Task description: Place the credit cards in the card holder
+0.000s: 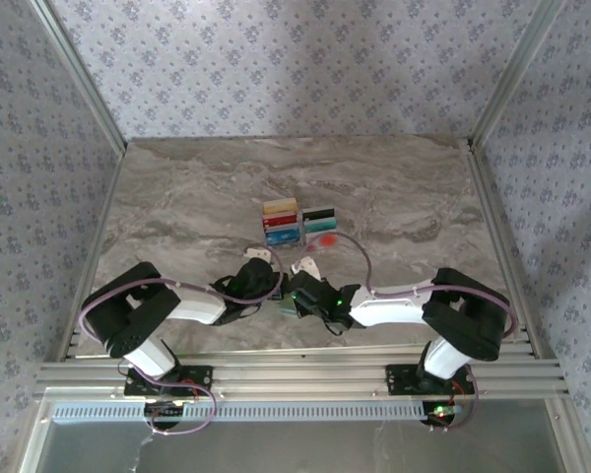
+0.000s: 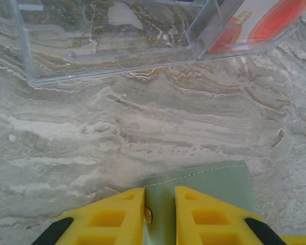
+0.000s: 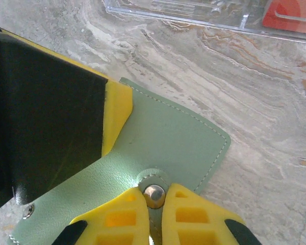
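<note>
Both grippers are clamped on the sage-green card holder [image 3: 186, 135], which lies flat on the marble table [image 2: 66, 148] just ahead of the arm bases. The right gripper [image 3: 154, 196] is pinched narrow on the tab around the snap stud [image 3: 154, 192]. The left gripper [image 2: 159, 199] is pinched narrow on a strip of the holder's edge.

The credit cards [image 1: 297, 225] stand in a clear tray [image 2: 107, 72] straight beyond the holder, near but apart from it, and about equally close to either arm. A white-and-red card [image 2: 265, 20] is at the right end.

The right wrist view shows the left gripper's finger [image 3: 117, 109] over the holder's corner. From overhead the holder is a blur, so I cannot tell whether its pocket is open.
</note>
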Controlling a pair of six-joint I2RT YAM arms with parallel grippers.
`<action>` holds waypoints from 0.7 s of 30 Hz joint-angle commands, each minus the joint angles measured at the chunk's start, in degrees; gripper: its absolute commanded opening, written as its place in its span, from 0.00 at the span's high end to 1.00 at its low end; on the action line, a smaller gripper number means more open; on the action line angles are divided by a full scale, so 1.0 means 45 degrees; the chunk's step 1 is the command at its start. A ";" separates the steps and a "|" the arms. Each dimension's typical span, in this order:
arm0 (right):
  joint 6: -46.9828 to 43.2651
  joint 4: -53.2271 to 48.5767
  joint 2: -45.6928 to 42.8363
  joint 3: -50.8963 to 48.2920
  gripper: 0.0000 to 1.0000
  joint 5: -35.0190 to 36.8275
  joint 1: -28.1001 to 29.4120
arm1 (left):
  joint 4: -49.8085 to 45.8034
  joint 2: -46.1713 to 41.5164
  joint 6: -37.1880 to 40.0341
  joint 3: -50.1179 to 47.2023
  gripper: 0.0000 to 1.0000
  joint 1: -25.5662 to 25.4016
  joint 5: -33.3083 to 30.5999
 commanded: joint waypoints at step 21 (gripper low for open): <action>-0.0484 -0.1063 -0.1231 -0.0760 0.69 -0.0097 -0.1201 | -0.1785 0.2089 -0.0476 -0.0395 0.83 -0.0403 0.0779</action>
